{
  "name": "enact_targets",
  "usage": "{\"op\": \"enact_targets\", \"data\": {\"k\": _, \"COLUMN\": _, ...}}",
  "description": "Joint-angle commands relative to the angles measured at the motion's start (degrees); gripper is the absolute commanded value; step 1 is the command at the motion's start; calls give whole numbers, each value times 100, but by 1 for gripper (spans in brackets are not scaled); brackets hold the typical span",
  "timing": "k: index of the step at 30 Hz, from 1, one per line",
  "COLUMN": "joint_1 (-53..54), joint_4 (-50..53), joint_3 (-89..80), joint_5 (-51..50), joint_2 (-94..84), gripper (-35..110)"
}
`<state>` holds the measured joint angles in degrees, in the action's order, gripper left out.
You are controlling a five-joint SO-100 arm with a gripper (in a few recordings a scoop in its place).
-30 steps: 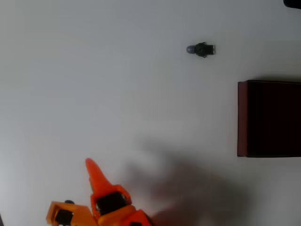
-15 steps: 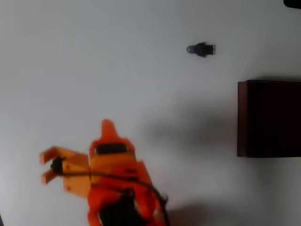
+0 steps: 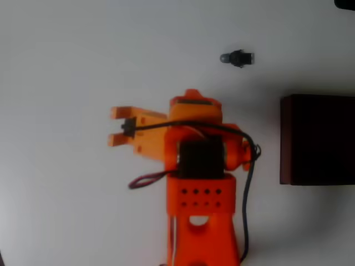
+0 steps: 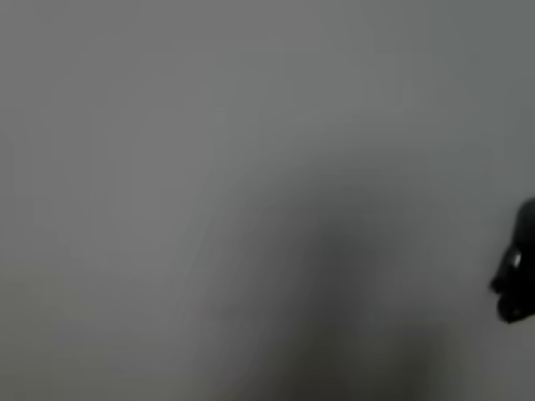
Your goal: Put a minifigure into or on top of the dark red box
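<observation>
The minifigure [image 3: 237, 58] lies on its side on the white table in the overhead view, its pale head pointing left. The dark red box [image 3: 285, 138] stands at the right edge, open side up with a near-black inside, partly cut off by the frame. My orange arm reaches up from the bottom. My gripper [image 3: 191, 96] points down at the table, below and left of the minifigure and left of the box. Seen from above, its jaws are hidden by the wrist. In the wrist view a blurred dark shape [image 4: 518, 263] sits at the right edge over grey table.
A forked orange camera mount [image 3: 130, 126] with a black cable sticks out left of the wrist. A small dark object [image 3: 346, 3] shows at the top right corner. White table surface lies all around the arm.
The arm has swung from the bottom left corner up and to the right, toward the middle of the table. The minifigure and the box have not moved.
</observation>
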<state>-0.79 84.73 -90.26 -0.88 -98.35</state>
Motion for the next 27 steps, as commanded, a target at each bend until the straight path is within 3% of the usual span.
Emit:
{"op": "enact_targets", "data": {"k": 1, "joint_1": 264, "joint_4": -70, "joint_3": 686, "joint_5": 334, "joint_2": 466, "gripper": 22}}
{"op": "enact_targets", "data": {"k": 15, "joint_1": 826, "joint_4": -791, "joint_3": 1450, "joint_5": 1925, "joint_2": 1907, "gripper": 20}}
{"op": "enact_targets", "data": {"k": 20, "joint_1": 1116, "joint_4": -378, "joint_3": 2733, "joint_5": 2285, "joint_2": 3050, "gripper": 19}}
{"op": "enact_targets", "data": {"k": 27, "joint_1": 1354, "joint_4": 1055, "joint_3": 5836, "joint_5": 2505, "joint_2": 4992, "gripper": 20}}
